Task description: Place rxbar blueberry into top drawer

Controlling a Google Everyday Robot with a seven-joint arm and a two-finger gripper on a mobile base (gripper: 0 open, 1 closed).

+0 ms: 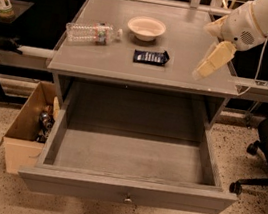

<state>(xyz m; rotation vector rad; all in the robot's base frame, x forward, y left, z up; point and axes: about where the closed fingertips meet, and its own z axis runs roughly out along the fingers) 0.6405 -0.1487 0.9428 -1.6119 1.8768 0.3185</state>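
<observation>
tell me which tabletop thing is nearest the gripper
The rxbar blueberry, the flat dark blue wrapper, lies nearest the gripper, which is over the right side of the table; the bowl and the bottle sit farther left.

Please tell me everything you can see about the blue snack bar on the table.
The snack bar is a small, flat, dark blue wrapper with white lettering. It lies on the grey table, near the middle, in front of the white bowl and apart from it. The hand hangs over the table's right side in the view, not touching the bar.
</observation>
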